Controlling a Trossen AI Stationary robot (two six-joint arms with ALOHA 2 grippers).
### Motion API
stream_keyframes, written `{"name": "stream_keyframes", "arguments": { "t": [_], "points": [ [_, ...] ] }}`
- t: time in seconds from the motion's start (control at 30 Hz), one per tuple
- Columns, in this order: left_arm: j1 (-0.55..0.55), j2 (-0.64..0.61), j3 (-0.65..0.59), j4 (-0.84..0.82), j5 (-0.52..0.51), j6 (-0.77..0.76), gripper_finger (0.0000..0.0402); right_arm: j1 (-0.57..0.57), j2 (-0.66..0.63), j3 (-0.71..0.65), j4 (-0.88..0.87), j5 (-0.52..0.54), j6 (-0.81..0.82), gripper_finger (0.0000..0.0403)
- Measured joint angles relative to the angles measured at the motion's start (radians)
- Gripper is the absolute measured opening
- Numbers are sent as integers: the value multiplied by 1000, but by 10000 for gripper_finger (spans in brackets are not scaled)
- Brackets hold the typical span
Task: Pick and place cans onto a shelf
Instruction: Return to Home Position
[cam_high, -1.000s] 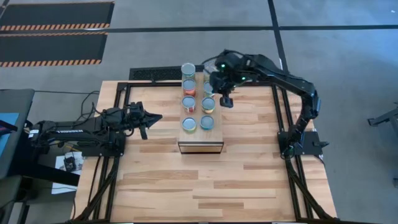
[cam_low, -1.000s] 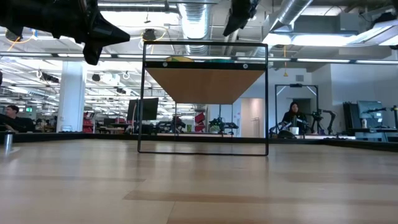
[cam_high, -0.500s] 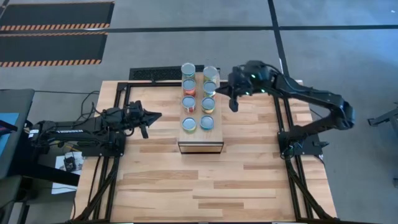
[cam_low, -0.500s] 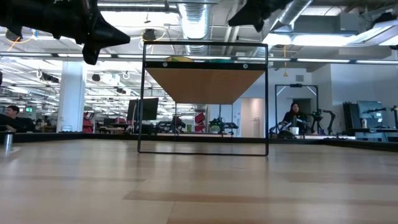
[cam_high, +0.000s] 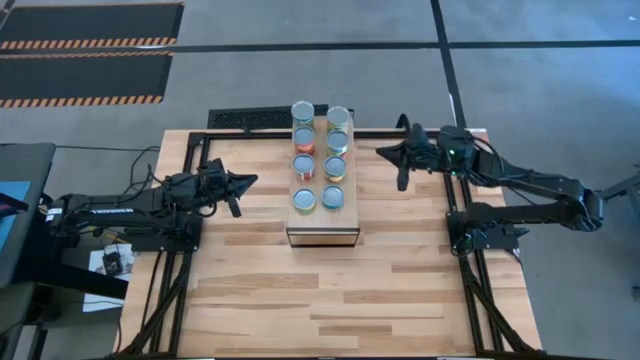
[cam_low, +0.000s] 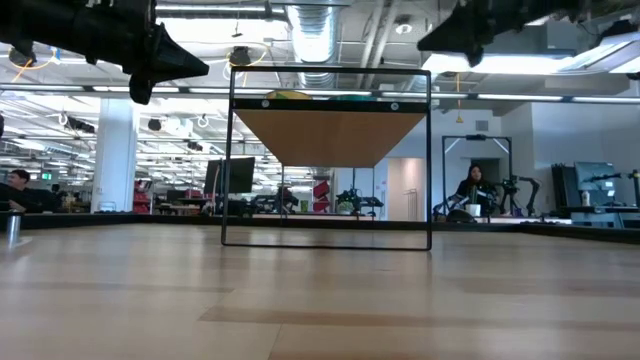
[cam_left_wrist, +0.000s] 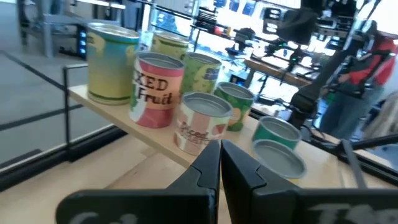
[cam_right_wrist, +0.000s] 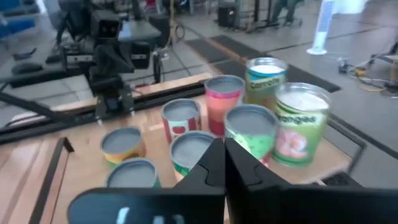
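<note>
Eight cans (cam_high: 320, 155) stand upright in two rows on the plank top of the light-wood shelf (cam_high: 322, 224), in the table's far middle. They also show in the left wrist view (cam_left_wrist: 202, 121) and the right wrist view (cam_right_wrist: 249, 130). My left gripper (cam_high: 243, 184) is shut and empty, in the air left of the shelf. My right gripper (cam_high: 392, 158) is shut and empty, in the air right of the shelf. In the low view the shelf (cam_low: 330, 135) stands on a thin black frame, with my left gripper (cam_low: 190, 66) and my right gripper (cam_low: 432, 44) up high.
Black frame rails (cam_high: 200, 160) run along the table's left and right sides. A black grille (cam_high: 250, 118) lies at the far edge. The slatted tabletop (cam_high: 340, 300) stretches bare toward the near edge. A person (cam_low: 470, 190) stands in the room beyond the table.
My right gripper has drawn back from above the shelf's far right cans toward the table's right edge, and its arm has folded back, still up high, with its elbow out past that edge. The cans stand as before.
</note>
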Motion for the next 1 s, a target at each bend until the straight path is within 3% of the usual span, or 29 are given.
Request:
{"name": "stream_keyframes", "arguments": {
  "t": [0.3,0.63,0.8,1.0],
  "points": [
    [0,0,0,-64,-21,-41,0,15,-199,-184,81,103,55,10],
    [1,0,0,-38,26,32,0,102,-399,-383,166,220,87,10],
    [1,0,-3,-13,70,100,0,128,-613,-490,169,227,98,11],
    [1,-1,-128,227,125,95,0,131,-879,-621,172,238,118,12]
  ]
}}
